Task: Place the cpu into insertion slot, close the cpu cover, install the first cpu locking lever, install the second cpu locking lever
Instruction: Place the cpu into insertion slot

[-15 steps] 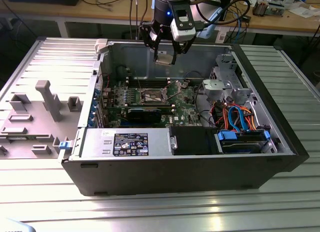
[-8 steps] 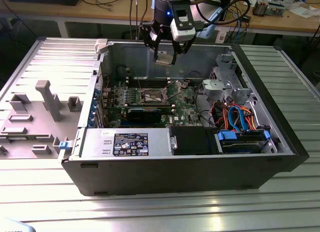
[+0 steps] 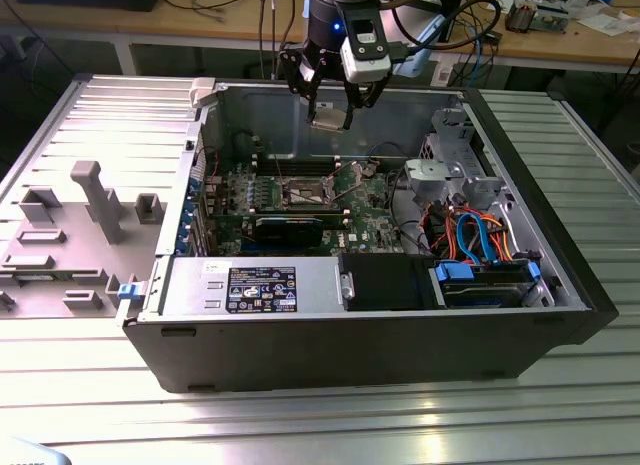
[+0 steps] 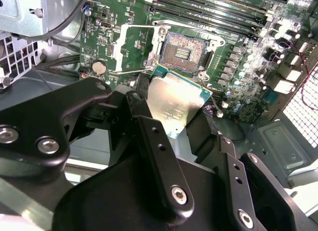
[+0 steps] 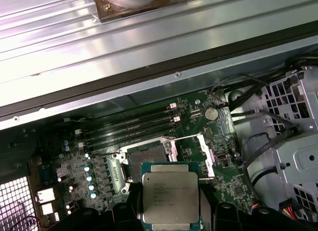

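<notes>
The gripper (image 3: 329,107) hangs in the air above the open case (image 3: 350,340), over the far side of the board (image 3: 372,201) in the exterior view. Its black fingers (image 4: 149,129) are drawn in narrow and pinch the cpu (image 3: 328,118) by two opposite edges.

The cpu lies flat between them with its silvery metal top facing up toward the wrist cameras and its green rim showing around the plate. It is close to square, so it has no real long axis. In the first wrist view the cpu (image 5: 170,198) has its edges roughly parallel to the edges of the slot (image 5: 146,157). In the second wrist view the cpu (image 4: 174,104) sits just short of the slot (image 4: 183,53), with one corner toward it.

The cpu is well apart from the board. The slot (image 3: 305,192) is bare, its dark centre exposed, near the middle of the board and beside the long memory slots (image 5: 131,129). The cover (image 5: 206,159) stands swung open at one edge of the slot; in the second wrist view the cover (image 4: 119,48) shows on the side away from the memory slots.
</notes>
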Controlling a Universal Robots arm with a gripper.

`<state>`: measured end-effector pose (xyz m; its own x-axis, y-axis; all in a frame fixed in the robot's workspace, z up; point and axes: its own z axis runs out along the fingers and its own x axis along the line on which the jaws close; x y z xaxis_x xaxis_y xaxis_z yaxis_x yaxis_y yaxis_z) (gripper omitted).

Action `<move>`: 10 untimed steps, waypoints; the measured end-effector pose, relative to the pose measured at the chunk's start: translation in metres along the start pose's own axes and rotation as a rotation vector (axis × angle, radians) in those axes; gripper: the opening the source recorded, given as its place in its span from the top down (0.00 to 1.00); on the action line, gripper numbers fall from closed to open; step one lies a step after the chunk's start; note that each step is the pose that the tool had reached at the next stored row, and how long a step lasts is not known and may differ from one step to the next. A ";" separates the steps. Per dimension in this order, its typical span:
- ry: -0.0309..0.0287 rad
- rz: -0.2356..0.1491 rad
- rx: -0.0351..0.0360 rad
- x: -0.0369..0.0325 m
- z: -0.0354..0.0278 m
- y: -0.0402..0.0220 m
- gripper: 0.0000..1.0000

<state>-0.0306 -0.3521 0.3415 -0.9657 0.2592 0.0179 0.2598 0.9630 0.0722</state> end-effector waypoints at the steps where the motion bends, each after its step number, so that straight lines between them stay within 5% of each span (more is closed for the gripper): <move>1: -0.0001 0.001 0.0000 0.0000 0.0000 0.0000 0.45; 10: -0.0006 0.008 -0.0002 0.0000 0.0000 0.0000 0.45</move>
<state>-0.0306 -0.3521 0.3415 -0.9636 0.2667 0.0179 0.2673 0.9609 0.0722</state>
